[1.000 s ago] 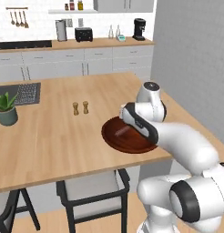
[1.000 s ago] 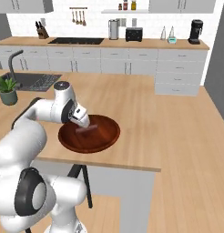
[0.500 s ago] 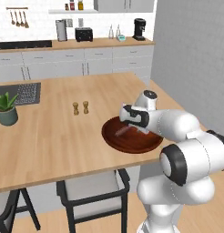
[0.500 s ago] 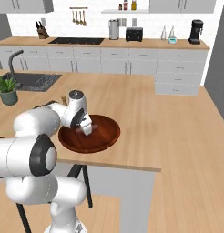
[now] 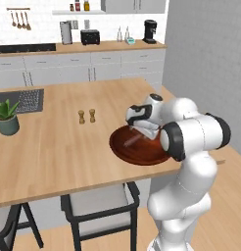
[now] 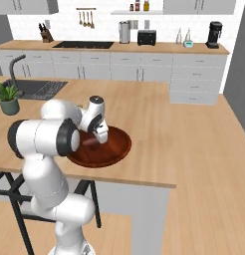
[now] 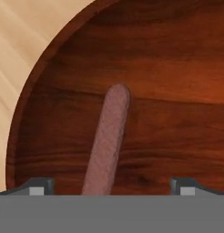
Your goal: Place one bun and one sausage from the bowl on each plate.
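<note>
The wide dark reddish-brown wooden bowl [image 5: 123, 147] [image 6: 119, 144] [image 7: 177, 91] sits near the counter's front edge. One reddish-brown sausage [image 7: 107, 141] [image 5: 131, 141] [image 6: 87, 142] lies in it. My gripper [image 5: 145, 130] [image 6: 101, 138] [image 7: 112, 184] hangs low over the bowl, open, and points down into it. In the hand view the near end of the sausage runs between the two fingertips [image 7: 38, 184], well apart from both. The bun and the plate are out of view.
Two small shakers [image 5: 86, 116] stand mid-counter behind the bowl. A potted plant [image 5: 7, 117] [image 6: 8, 97] and a sink [image 5: 24, 100] lie at the far left. A dark chair [image 5: 100, 201] stands under the counter's front edge, which runs just past the bowl.
The arm has folded in and brought the hand down over the bowl, onto the line of the sausage. The jaws stayed open and the bowl has not moved.
</note>
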Robot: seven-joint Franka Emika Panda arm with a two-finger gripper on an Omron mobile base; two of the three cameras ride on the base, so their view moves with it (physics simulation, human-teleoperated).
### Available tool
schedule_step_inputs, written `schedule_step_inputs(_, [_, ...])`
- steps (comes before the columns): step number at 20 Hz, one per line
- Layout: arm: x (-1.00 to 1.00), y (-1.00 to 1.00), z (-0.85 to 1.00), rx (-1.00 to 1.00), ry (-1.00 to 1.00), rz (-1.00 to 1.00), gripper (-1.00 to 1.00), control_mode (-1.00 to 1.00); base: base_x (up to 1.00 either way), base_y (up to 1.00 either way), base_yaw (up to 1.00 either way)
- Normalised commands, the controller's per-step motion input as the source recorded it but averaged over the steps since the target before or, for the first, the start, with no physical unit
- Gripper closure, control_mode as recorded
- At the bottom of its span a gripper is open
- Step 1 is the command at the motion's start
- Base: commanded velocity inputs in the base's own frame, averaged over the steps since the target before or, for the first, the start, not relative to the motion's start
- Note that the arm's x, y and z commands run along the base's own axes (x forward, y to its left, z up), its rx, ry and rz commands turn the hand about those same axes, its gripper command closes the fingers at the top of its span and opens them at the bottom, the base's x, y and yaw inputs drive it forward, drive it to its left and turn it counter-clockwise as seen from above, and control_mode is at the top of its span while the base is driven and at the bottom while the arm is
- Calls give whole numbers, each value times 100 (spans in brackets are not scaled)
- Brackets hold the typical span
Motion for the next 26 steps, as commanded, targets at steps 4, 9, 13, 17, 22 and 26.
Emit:
schedule_step_inputs(4, [23,4,-60,1,1,0,-100,-100,0,0,0])
schedule_step_inputs(9, [26,18,-50,0,0,-1,-100,-100,0,0,0])
schedule_step_inputs(13, [29,13,-36,0,0,0,-100,-100,0,0,0])
schedule_step_inputs(17, [19,7,-27,0,0,0,100,-100,0,0,0])
schedule_step_inputs(22, [0,0,0,0,0,0,100,-100,0,0,0])
schedule_step_inputs(26, [0,0,27,0,0,1,100,-100,0,0,0])
